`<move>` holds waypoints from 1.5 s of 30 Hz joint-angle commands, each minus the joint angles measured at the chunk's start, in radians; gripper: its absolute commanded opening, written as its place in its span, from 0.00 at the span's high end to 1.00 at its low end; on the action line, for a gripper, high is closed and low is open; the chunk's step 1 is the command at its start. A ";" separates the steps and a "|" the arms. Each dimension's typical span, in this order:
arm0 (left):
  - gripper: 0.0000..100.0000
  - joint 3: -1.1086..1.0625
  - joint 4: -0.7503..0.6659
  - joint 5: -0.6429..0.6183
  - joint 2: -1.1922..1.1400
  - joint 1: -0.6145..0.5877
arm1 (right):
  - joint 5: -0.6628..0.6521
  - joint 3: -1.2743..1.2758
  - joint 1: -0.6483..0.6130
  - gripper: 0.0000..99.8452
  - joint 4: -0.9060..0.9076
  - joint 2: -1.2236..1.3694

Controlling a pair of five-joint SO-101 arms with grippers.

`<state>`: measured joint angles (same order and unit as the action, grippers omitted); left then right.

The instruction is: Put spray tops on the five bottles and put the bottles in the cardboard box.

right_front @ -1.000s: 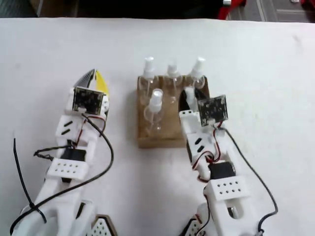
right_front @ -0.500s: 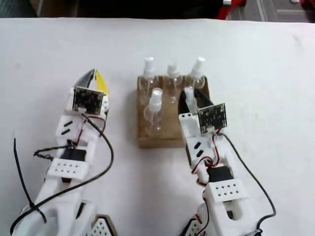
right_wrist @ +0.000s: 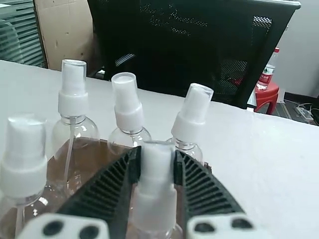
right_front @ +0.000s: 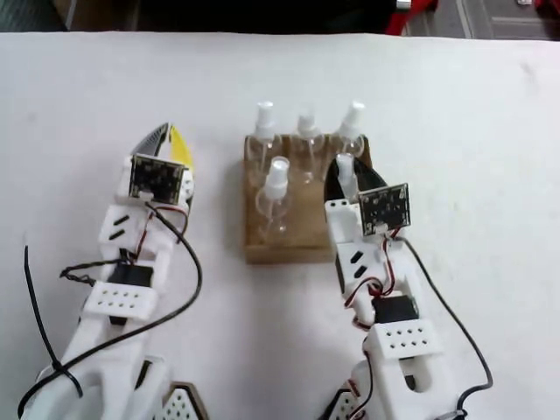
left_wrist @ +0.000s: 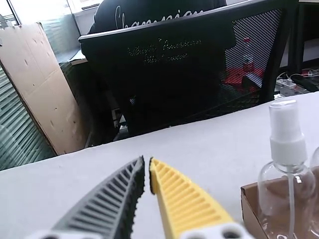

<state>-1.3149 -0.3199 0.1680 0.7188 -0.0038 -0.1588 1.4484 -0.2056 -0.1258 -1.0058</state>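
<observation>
White tabletop (right_front: 455,105), two arms side by side: the cardboard box (right_front: 262,252) sits between them, holding a far row of three bottles (right_front: 306,133) and, near-left, a fourth bottle (right_front: 276,188), all with spray tops on. The right gripper (right_front: 343,182) is clamped on the white spray top of the fifth bottle (right_wrist: 155,194), held upright at the box's near-right corner. The left gripper (left_wrist: 147,167), jaws together and empty, sits left of the box. The final placing appears to be in hand; the next move calls for releasing the bottle and withdrawing without toppling its neighbours.
</observation>
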 commanded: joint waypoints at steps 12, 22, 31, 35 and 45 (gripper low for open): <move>0.98 0.005 -0.031 0.012 0.002 0.008 | -0.012 -0.006 0.008 0.90 0.021 -0.041; 0.98 0.005 -0.031 0.012 0.002 0.008 | -0.012 -0.003 0.002 0.90 0.208 -0.252; 0.98 0.005 -0.031 0.012 0.002 0.008 | -0.011 -0.003 0.001 0.90 0.205 -0.252; 0.98 0.005 -0.031 0.012 0.002 0.008 | -0.009 -0.003 0.001 0.90 0.205 -0.252; 0.98 0.005 -0.031 0.012 0.002 0.008 | -0.009 -0.011 0.001 0.84 0.208 -0.262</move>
<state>-1.3149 -0.3199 0.1680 0.7188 -0.0038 -0.1619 1.4500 -0.2056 0.0798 -1.2436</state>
